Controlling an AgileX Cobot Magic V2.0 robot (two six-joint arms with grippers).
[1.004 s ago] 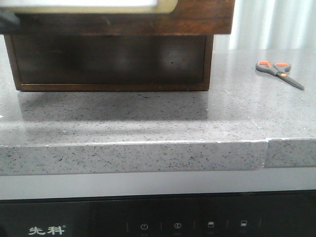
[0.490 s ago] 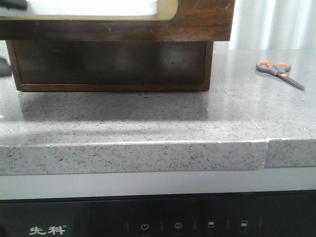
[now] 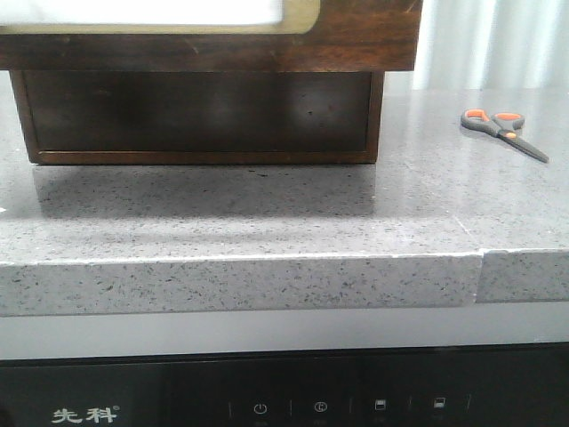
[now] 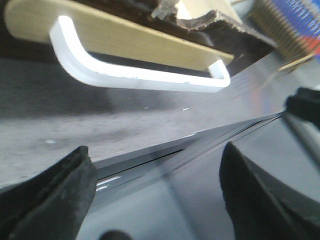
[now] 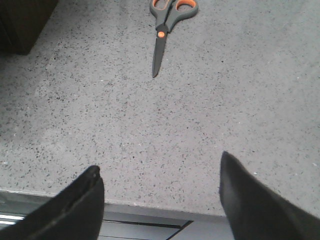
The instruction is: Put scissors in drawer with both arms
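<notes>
Scissors (image 3: 503, 131) lay flat on the desk (image 3: 267, 222), at three o'clock from the drawer (image 3: 209, 36). Both tools (image 5: 160, 192) (image 4: 155, 200) were spread, empty. Handles should be approached squarely by the right one.

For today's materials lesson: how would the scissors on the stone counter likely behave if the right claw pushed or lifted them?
The scissors lie flat and closed on the speckled counter, so they probably slide or pivot rather than roll or tip. They look small and thin, so likely light and stiff. Lying this low, they may be awkward for the open right claw to pinch.
</notes>
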